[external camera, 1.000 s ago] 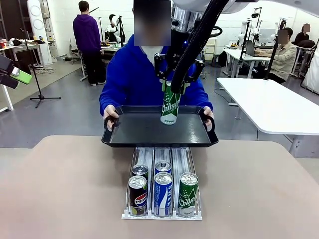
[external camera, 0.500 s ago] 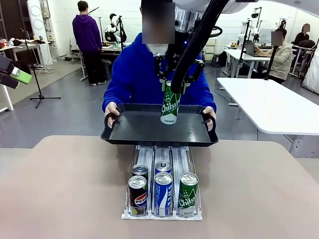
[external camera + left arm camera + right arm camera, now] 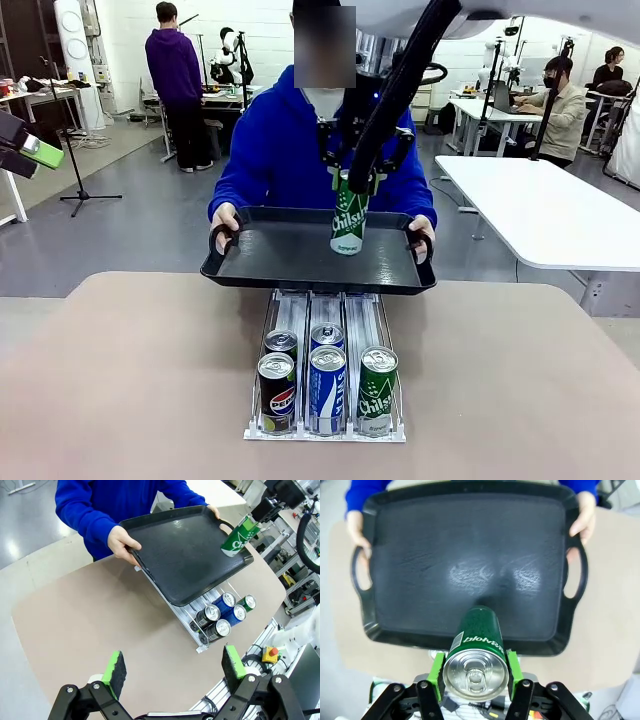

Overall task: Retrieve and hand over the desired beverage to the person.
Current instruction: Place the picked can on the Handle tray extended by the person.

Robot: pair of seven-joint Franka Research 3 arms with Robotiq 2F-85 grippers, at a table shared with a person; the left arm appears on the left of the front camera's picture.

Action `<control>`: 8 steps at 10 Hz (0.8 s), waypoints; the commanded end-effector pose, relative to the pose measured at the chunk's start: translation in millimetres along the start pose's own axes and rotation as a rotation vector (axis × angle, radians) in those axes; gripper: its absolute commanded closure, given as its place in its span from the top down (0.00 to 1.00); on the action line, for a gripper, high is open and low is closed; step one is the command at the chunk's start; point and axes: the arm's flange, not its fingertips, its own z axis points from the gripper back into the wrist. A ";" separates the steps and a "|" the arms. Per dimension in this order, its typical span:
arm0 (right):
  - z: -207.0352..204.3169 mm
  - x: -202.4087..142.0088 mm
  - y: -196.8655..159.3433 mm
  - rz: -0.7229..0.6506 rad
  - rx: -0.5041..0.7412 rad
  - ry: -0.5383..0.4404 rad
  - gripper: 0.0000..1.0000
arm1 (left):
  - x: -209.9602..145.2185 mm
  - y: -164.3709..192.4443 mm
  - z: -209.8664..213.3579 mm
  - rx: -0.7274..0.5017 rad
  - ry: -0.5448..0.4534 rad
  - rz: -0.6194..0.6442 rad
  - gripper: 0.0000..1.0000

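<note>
Slim green "Chilsung" drink can point(image 3: 348, 225) clamped in the right hand point(image 3: 349, 182) over a black rectangular plastic tray point(image 3: 280, 255).

The left hand point(image 3: 174, 665) is seen empty, its green pads spread wide apart, high above the beige desk point(image 3: 130, 380). At the desk's far edge the tray is gripped by both side handles by the person in the royal-blue hoodie point(image 3: 265, 150) – below its near rim a pale wire rack point(image 3: 358, 315) with five drink cans is stood on the desk. The green can is pinched near its top between the right hand's pads, slightly tilted, just right of the tray's middle – whether its base touches the tray cannot be told.
</note>
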 end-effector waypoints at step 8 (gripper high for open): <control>-18.3 55.9 -28.1 -0.019 -0.103 0.003 0.58 | -0.6 0.9 1.7 -0.015 -0.005 -0.009 1.00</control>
